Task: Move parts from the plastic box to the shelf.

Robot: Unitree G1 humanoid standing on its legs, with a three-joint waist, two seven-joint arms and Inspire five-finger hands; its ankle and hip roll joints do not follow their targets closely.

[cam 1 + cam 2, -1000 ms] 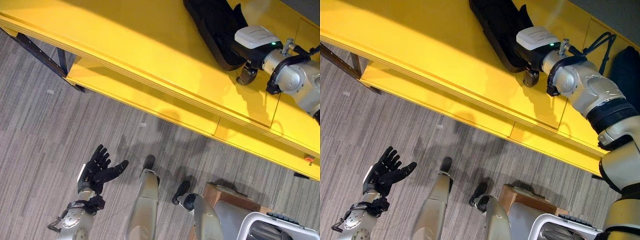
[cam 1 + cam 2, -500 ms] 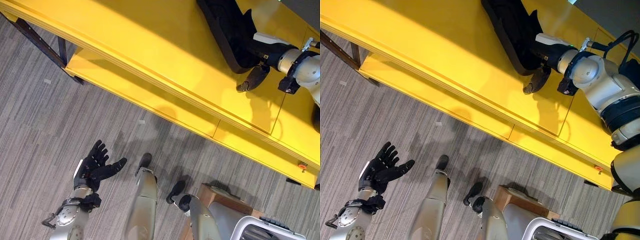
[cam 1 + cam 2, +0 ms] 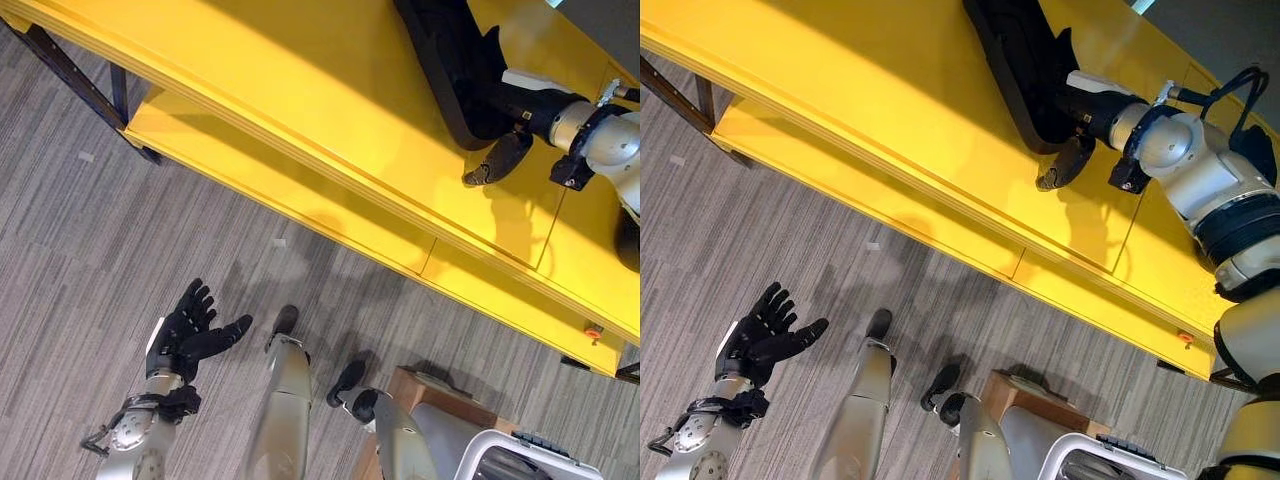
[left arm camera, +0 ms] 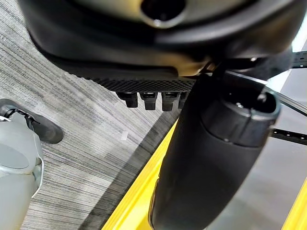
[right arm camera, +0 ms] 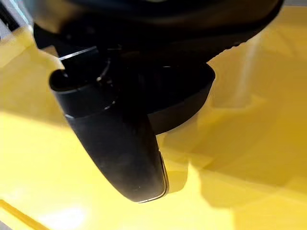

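Right eye view: a look down at the floor, the shelf and both arms.

Shelf: big bright yellow wooden shelf (image 3: pixel 870 90) with a lower yellow board under it – it runs slanted across the top, from the robot's left side over to its right.

Floor: grey striped carpet floor (image 3: pixel 760 250), below the shelf.

Plastic box: white plastic box (image 3: pixel 1110 462) down low on the robot's right, near its feet and well apart from the shelf top.

Part: long black flat plastic part (image 3: pixel 1015 60) by the right hand over the shelf top. Its long side points away from the robot and a bit to the left, across the shelf.

Right hand: dark right hand (image 3: pixel 1065 160) over the shelf top, just beside the near end of the black part. The thumb sticks out over the yellow board. The fingers are hidden against the part, so I cannot tell if they grip it or have let go.

Left hand: dark left hand (image 3: pixel 195 335) down low over the carpet, well apart from the shelf – fingers spread wide, holding nothing.

Which hand is nearer: the right hand, by a lot. The part is up and to the left of it, touching.

Best guess: the part is still held over the shelf, and the next thing is to set it down there.
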